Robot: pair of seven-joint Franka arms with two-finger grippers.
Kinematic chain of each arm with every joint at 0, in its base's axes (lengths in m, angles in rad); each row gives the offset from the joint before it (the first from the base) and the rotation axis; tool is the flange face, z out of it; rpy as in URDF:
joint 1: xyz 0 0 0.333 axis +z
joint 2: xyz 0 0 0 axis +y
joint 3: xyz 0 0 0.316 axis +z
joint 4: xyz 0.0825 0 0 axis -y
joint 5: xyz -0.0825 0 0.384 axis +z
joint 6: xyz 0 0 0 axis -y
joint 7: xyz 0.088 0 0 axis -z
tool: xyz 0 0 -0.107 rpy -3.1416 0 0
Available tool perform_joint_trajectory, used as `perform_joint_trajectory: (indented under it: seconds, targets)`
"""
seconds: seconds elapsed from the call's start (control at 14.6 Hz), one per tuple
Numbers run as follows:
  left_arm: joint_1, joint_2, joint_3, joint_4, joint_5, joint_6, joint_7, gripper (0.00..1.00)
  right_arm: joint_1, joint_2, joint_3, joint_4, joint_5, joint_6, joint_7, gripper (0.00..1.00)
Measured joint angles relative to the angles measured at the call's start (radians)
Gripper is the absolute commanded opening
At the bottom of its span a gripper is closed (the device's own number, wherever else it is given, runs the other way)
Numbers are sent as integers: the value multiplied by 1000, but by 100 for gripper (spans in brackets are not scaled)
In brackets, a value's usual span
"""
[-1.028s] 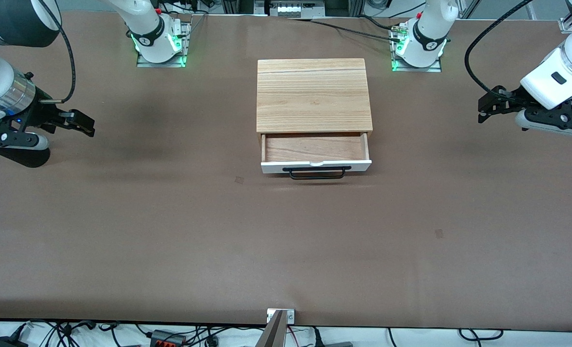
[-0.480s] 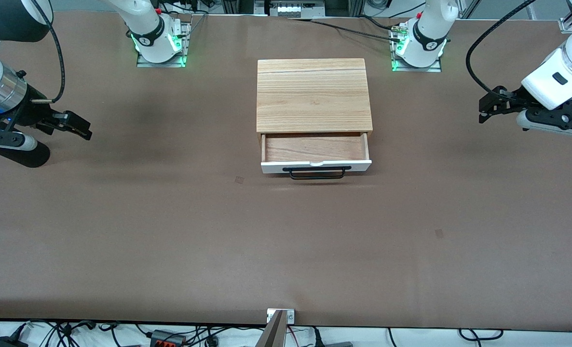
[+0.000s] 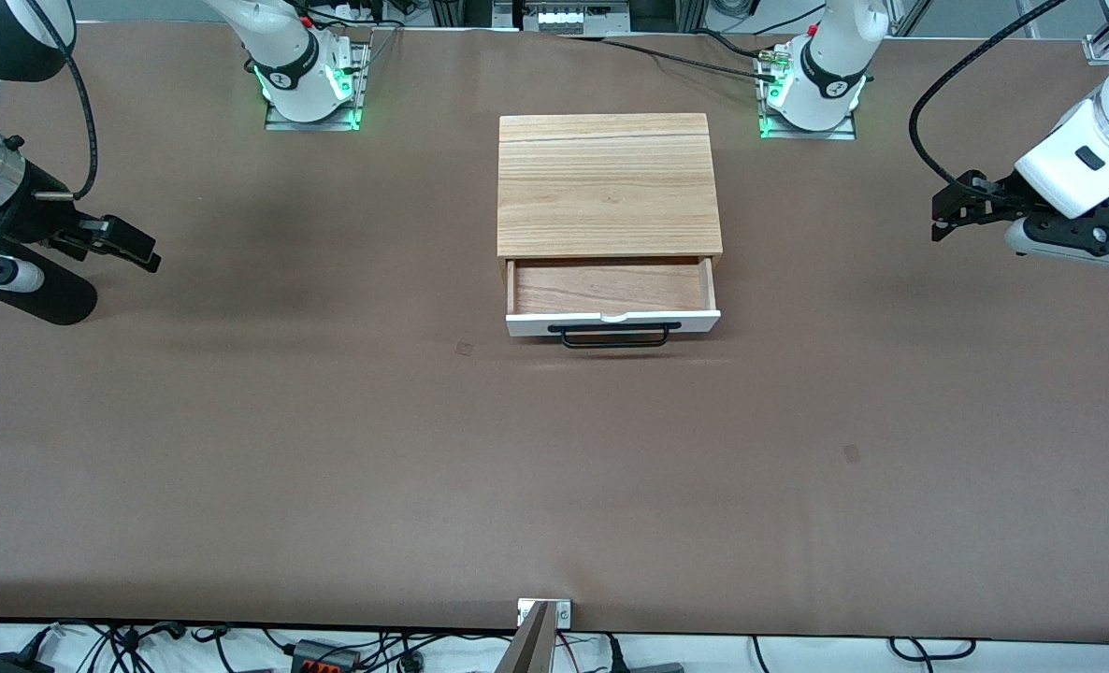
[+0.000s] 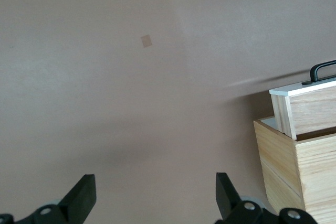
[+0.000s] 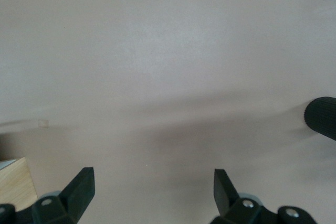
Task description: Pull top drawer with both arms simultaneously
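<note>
Top drawer [image 3: 612, 297]: seen pulled out of the cabinet [image 3: 609, 184], frame centre; task judged done.
Left gripper [image 3: 947, 207]: right edge, spread open, nothing held.
Right gripper [image 3: 129, 245]: left edge, spread open, nothing held.

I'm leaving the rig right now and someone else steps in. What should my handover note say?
Left gripper: open, holding nothing, over bare table toward the left arm's end.
Right gripper: open, holding nothing, over bare table toward the right arm's end.
Top drawer: pulled out of the cabinet, nothing seen inside, black handle free.
Done: drawer is open, both arms clear of it.
Left: nothing apparent; perhaps park the arms.
</note>
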Motion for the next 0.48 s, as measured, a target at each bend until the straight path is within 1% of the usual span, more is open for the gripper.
perform_joint_trajectory:
  seconds: [0.48]
  targets:
    - [0, 2, 0, 1, 0, 0, 0, 100, -2, 1, 5, 0, 6, 0, 1, 100]
